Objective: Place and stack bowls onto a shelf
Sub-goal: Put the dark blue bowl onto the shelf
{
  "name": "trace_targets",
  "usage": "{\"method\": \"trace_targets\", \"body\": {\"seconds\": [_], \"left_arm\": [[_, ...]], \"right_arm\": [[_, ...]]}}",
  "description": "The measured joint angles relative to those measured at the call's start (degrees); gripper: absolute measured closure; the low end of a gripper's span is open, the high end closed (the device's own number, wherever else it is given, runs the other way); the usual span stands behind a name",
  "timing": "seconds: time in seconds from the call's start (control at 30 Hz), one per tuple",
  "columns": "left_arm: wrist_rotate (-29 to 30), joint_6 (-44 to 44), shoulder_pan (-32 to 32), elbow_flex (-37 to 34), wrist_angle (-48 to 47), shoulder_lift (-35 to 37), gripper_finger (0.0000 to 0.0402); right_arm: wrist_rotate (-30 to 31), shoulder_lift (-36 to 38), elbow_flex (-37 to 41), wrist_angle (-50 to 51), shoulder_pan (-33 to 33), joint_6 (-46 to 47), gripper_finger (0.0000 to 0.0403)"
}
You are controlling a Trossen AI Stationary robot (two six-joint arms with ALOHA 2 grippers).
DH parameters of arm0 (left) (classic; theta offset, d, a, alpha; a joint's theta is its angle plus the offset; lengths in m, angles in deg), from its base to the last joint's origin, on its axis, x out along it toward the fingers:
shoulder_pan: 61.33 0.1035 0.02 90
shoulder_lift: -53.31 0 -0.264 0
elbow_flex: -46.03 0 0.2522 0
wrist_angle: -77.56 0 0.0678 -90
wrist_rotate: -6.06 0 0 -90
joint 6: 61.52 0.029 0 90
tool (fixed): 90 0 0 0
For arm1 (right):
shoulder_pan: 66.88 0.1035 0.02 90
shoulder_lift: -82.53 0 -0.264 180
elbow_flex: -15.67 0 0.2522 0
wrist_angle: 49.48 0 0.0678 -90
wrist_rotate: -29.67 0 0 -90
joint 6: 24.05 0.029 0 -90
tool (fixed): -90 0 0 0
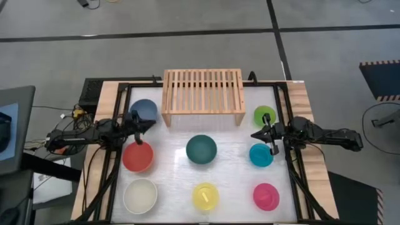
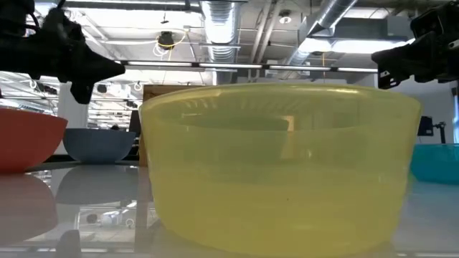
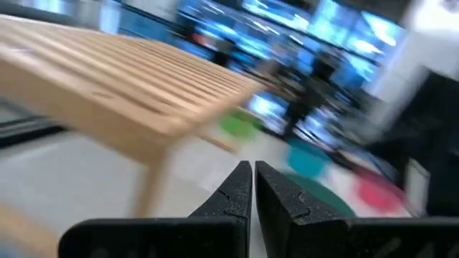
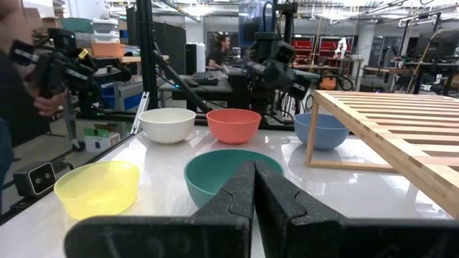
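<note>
Bowls, eight in all, rest separately on the white surface (image 1: 237, 181); none is on the shelf (image 1: 202, 94) and none is stacked. The four larger are slate blue (image 1: 144, 110), red (image 1: 137, 156), dark teal (image 1: 201, 150) and cream white (image 1: 139, 195); the four smaller are lime green (image 1: 264, 115), cyan (image 1: 260, 155), yellow (image 1: 205, 195) and magenta (image 1: 265, 196). The shelf stands at the far middle of the surface, its slatted top bare, with the slate blue bowl just beside one leg and the lime green bowl near the other.

Handling, as judged: the bowls look thin-walled, light and fairly stiff, with smooth sides that would probably slip under a squeeze across the body. The rim is the likely hold, one finger inside the wall and one outside; a light bowl may skate on the glossy surface if nudged, and bowls of one size should nest.

Grippers: the left gripper (image 1: 136, 119) hangs over the gap between the slate blue and red bowls, clenched on nothing. The right gripper (image 1: 270, 135) hangs between the lime green and cyan bowls, likewise clenched and empty.

Views compared: the high view alone gives the full layout and all eight colours. The low view is largely filled by the translucent yellow bowl, showing wall thinness the overhead cannot. The right wrist view shows the open space beneath the shelf and the bowls' depth in profile; the left wrist view is motion-blurred but confirms its fingertips (image 3: 240, 179) nearly meet.
</note>
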Motion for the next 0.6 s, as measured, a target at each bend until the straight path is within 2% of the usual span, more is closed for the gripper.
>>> {"method": "trace_targets", "body": {"seconds": [0.07,0.17,0.3,0.4,0.47,0.53,0.6], "left_arm": [[4.83,-5.67,0.04,0.09,0.16,0.02,0.0397],[8.47,-12.19,0.04,0.74,-1.32,0.01,0.0397],[7.02,-14.16,0.04,1.91,1.81,0.19,0.0397],[7.36,-11.52,0.02,1.97,2.67,0.15,0.0397],[10.29,-11.48,0.0,1.97,3.87,0.1,0.0397],[13.12,-14.99,0.05,2.0,6.7,0.14,0.0397],[13.17,-15.16,0.04,2.1,8.5,0.13,0.0397]], "right_arm": [[0.38,0.01,0.01,0.01,-0.09,-0.03,0.037],[3.61,-0.03,0.01,0.35,-0.29,-3.24,0.037],[5.62,-0.03,-0.01,0.4,-0.89,-5.42,0.037],[5.6,-0.03,-0.01,0.39,-0.83,-5.46,0.037],[5.63,-0.03,-0.01,-0.15,-0.9,-5.59,0.037],[6.42,-0.05,-0.01,-2.26,-1.17,-5.56,0.037],[6.87,-0.03,-0.01,-5.35,-1.28,-2.68,0.037]]}}
